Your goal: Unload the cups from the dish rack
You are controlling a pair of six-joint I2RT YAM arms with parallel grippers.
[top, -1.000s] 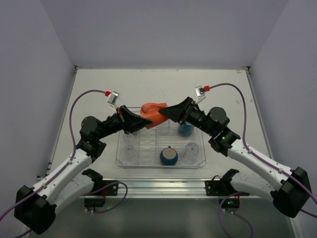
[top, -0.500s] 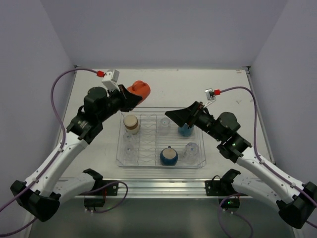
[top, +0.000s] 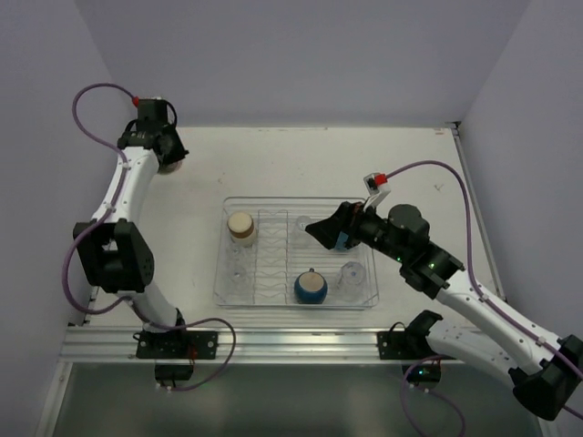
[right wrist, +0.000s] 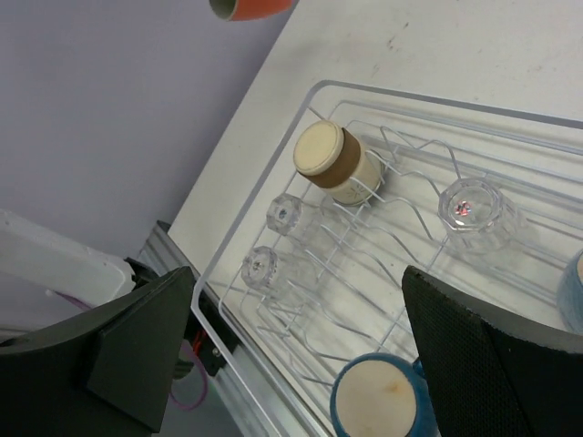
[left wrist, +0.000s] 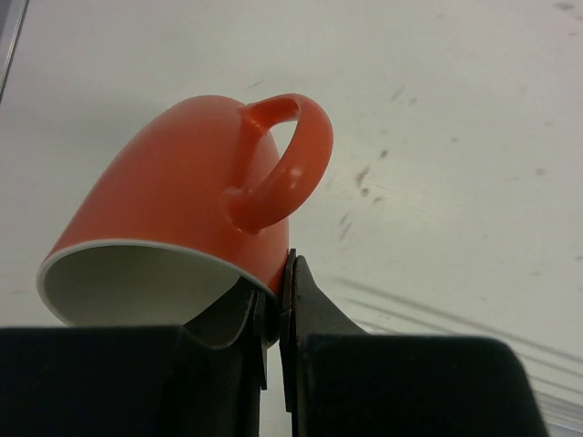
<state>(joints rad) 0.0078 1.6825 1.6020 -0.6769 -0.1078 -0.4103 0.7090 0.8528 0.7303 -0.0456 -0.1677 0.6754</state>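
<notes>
A clear dish rack (top: 273, 304) sits mid-table. It holds a tan-cream cup (top: 241, 226) at its far left corner and a dark blue round cup (top: 311, 288) near its front edge. It also holds clear tumblers (top: 352, 273), which are faint against the wire grid and hard to count from above. A light blue mug (top: 342, 241) in the rack is mostly hidden under the right claw (top: 321, 229), and the right wrist view cuts it off at the frame edge.

The orange mug (left wrist: 182, 200) is out of the rack, over the far left corner of the table (top: 410, 164) and well apart from the rack. From above it is hidden behind the left claw (left wrist: 271, 296). That claw is clamped on the mug's wall at the rim, one finger inside and one outside. The mug is tilted, handle uppermost. It is held clear of the table.

The right claw hangs over the rack with its fingers spread wide, holding nothing.
</notes>
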